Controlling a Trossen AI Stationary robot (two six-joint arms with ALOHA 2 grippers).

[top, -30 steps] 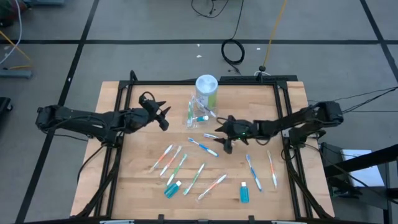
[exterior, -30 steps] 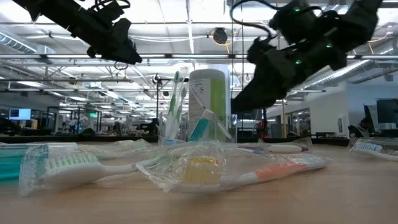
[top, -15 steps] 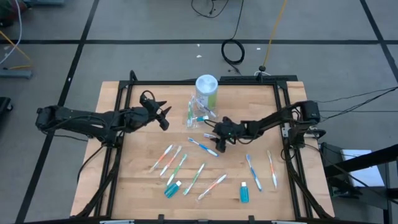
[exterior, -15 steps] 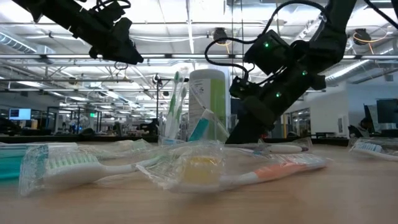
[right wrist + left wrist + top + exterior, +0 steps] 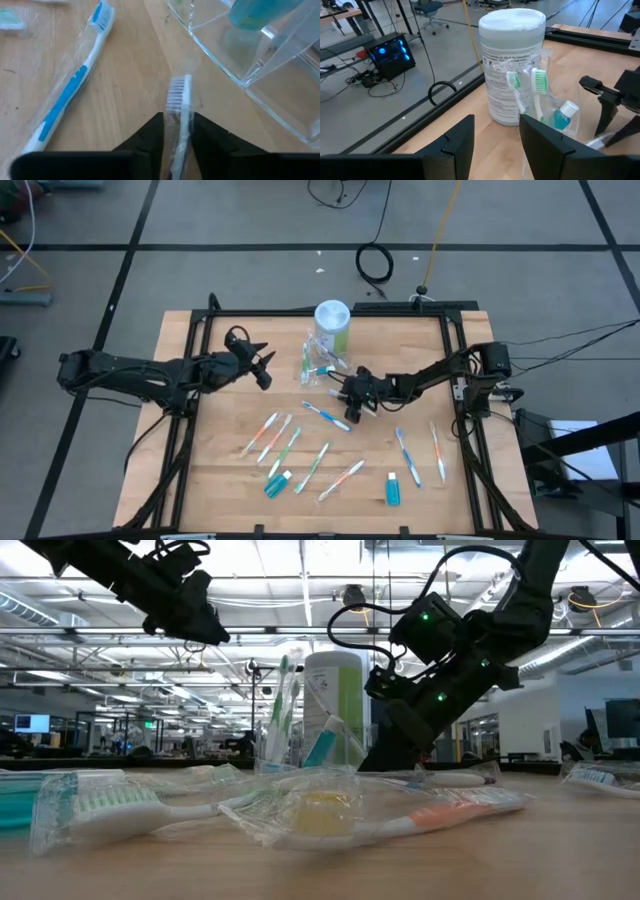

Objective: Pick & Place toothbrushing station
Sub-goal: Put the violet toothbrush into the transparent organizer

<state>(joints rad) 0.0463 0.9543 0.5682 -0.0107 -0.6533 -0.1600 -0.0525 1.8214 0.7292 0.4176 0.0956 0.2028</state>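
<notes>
Clear wrapping crinkles round the white toothbrush lying on the table just beside the plastic cup, so with my right hand pinching its handle I close my grip at the tabletop, while my left hand hovers spread, well apart.

The right arm reaches in from the table's right edge, stretched low toward the middle; its wrist tilts downward, and the right gripper sits at the tabletop with its two dark fingers drawn close together, pinching a wrapped toothbrush between them; the left arm extends from the left side, held well above the table; the left gripper hangs raised and level, its fingers parted with a clear gap and holding nothing.
</notes>
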